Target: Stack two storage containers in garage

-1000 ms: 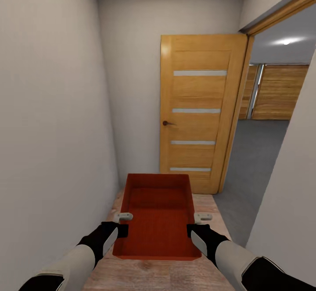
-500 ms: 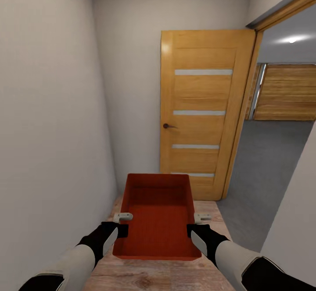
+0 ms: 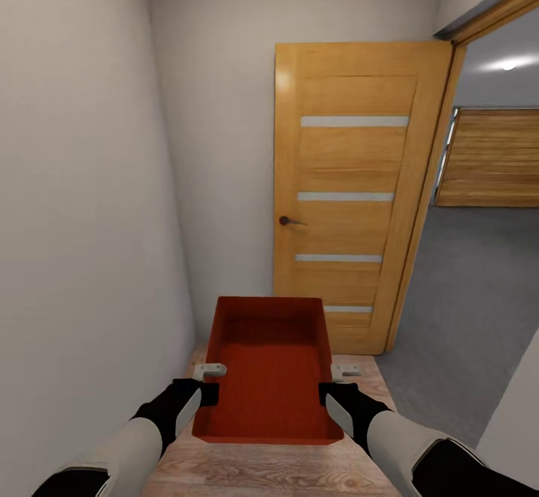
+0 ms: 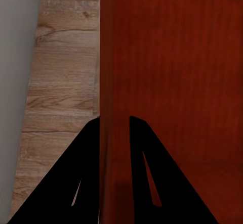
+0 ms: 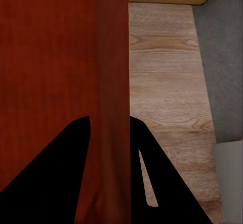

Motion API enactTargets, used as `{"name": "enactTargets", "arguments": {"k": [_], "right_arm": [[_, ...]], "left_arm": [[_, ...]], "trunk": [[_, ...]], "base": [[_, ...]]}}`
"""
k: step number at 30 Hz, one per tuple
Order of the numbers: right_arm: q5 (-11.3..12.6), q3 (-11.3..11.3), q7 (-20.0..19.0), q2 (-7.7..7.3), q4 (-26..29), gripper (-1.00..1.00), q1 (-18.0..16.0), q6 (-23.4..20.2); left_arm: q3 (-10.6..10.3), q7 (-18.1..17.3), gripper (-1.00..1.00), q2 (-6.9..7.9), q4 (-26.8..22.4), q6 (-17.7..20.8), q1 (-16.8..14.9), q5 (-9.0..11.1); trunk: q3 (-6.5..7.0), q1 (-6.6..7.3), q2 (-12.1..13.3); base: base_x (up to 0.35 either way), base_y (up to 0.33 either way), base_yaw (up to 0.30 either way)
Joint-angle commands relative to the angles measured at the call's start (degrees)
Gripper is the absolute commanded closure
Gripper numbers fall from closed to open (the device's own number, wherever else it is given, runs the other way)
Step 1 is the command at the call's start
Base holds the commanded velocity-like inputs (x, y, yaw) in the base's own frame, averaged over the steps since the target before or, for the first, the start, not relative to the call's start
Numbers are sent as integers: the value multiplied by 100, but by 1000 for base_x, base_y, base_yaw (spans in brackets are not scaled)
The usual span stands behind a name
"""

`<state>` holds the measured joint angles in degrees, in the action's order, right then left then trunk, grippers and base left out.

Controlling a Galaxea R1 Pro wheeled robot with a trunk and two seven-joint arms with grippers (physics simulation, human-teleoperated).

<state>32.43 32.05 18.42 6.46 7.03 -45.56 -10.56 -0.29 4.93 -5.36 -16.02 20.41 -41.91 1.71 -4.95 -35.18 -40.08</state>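
One orange-red storage container [image 3: 268, 366] hangs level in front of me over the wood-plank hallway floor [image 3: 277, 471]. My left gripper [image 3: 211, 381] is shut on its left wall, and the left wrist view shows the fingers [image 4: 114, 120] straddling that thin wall of the container [image 4: 172, 72]. On the opposite wall my right gripper [image 3: 329, 381] is shut too; the right wrist view has it [image 5: 110, 119] clamped over the rim of the container [image 5: 50, 57]. The garage's grey floor [image 3: 479, 287] shows through the doorway at right. The living room is out of view.
An orange wooden door [image 3: 344, 197] stands open straight ahead, against the hallway's end wall. A plain wall [image 3: 75, 220] runs close along my left. Beyond the doorway are a wooden slatted garage door [image 3: 494, 156] and a ceiling light [image 3: 509, 65].
The camera has moved forward and the view has shifted: the door looks larger and sits further right. Both grippers and the container hold the same place in the picture.
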Motion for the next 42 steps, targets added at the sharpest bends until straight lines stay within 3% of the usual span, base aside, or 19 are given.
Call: {"name": "enactTargets", "arguments": {"k": [1,28,42], "right_arm": [[-141,91,47,4,18,100,-6,-43],[-141,91,47,2,18,100,-7,-43],[-141,91,47,4,18,100,-7,-43]], "left_arm": [[45,60,100,-36,2,42,-2,-100],[46,60,100,-36,2,42,-2,-100],[46,60,100,-36,2,42,-2,-106]], "trunk": [[-9,-5,-8],[-9,-5,-8],[-9,-5,-8]], "base": [[211,0,0],[14,0,-2],[0,0,-230]]}}
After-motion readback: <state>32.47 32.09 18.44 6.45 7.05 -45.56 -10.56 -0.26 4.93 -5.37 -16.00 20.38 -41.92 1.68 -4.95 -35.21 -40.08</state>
